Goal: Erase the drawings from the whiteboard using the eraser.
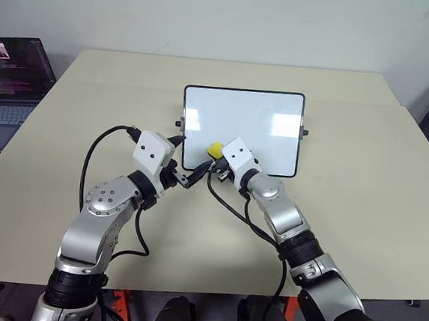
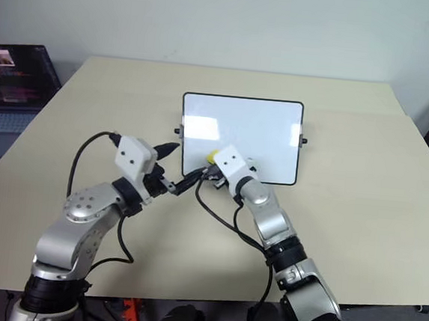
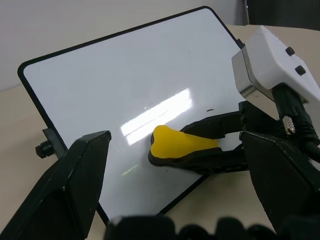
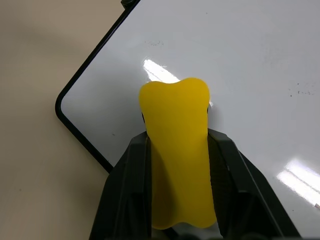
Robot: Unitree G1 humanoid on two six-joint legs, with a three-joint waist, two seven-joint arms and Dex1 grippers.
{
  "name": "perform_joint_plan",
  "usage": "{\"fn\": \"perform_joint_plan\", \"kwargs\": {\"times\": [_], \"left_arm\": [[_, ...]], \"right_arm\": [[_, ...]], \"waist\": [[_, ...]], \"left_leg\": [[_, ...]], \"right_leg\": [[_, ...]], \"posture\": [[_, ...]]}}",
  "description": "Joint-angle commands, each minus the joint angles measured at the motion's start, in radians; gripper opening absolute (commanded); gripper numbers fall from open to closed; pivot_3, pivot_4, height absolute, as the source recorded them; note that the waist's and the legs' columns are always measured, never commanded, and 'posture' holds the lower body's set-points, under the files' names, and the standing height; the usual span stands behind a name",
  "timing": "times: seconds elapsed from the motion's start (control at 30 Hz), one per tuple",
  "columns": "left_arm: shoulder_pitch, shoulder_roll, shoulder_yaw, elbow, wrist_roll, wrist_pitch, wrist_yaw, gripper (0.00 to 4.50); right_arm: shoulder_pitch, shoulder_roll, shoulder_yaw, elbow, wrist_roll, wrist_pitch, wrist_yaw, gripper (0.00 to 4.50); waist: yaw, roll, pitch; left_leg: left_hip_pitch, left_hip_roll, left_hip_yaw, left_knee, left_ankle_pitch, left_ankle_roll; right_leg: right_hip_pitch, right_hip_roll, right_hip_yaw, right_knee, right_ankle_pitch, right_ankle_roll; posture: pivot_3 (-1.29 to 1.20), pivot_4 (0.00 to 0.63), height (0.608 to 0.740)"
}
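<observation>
Between my right end effector (image 4: 180, 150) fingers sits the eraser (image 4: 177, 150), pinched at its waist, with its rounded front lobe sticking out past the fingertips over the whiteboard (image 1: 256, 119). Just left of it, my left end effector (image 1: 185, 179) stands spread wide at the board's near left corner, holding nothing.

Ahead of the eraser, the glossy surface looks almost clean; I see only faint specks (image 4: 300, 91) off to the right, and no clear drawings.

My judgement: the eraser is light and slightly soft, since its sides bow in where the fingers squeeze. That narrow middle is the right place to hold; it should keep the block from twisting. The board looks light and slick on the tabletop (image 1: 360, 218), likely to slide under a wiping push, so bracing its black frame or side knob (image 3: 44, 148) with the left end effector seems wise.
</observation>
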Motion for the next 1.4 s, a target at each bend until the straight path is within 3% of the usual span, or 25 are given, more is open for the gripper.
{"fn": "perform_joint_plan", "kwargs": {"times": [0.03,0.37,0.83,1.17,1.4], "left_arm": [[-0.024,-0.008,-0.009,-0.015,-0.007,-0.021,-0.006,4.50],[-0.077,-0.020,-0.030,0.058,0.003,-0.055,-0.030,4.50],[-0.081,-0.001,-0.015,0.058,0.002,-0.056,-0.045,4.50],[-0.071,0.014,0.001,0.043,-0.004,-0.040,-0.037,4.50],[-0.065,0.004,-0.009,0.040,-0.003,-0.044,-0.032,4.50]], "right_arm": [[-0.009,-0.015,-0.044,-0.118,0.022,0.053,0.003,1.19],[-0.060,-0.120,-0.147,-0.421,0.079,0.298,0.031,1.19],[0.017,-0.192,-0.110,-0.216,0.032,0.110,-0.012,1.19],[0.032,-0.260,-0.080,-0.190,0.005,0.144,0.036,1.19],[0.090,-0.290,-0.059,-0.275,0.008,0.190,0.070,1.19]], "waist": [[0.004,0.000,0.000],[0.019,0.000,0.001],[0.019,0.000,0.000],[0.020,0.000,0.000],[0.022,0.000,0.000]], "left_leg": [[0.000,0.000,0.000,0.000,0.000,0.000],[-0.017,-0.001,0.000,0.001,0.000,-0.001],[-0.019,-0.001,0.002,0.001,0.000,0.000],[-0.017,-0.001,0.001,0.002,0.000,0.000],[-0.016,-0.001,0.001,0.003,0.000,0.000]], "right_leg": [[0.000,0.000,0.000,0.000,0.000,0.000],[-0.018,-0.001,0.000,0.001,0.000,0.000],[-0.019,-0.001,0.000,0.000,0.000,0.000],[-0.017,-0.001,0.000,0.001,0.000,0.000],[-0.016,-0.001,0.000,0.001,0.000,0.000]], "posture": [[0.00,0.150,0.740],[0.00,0.150,0.740],[0.00,0.150,0.740],[0.00,0.150,0.740],[0.00,0.150,0.740]]}}
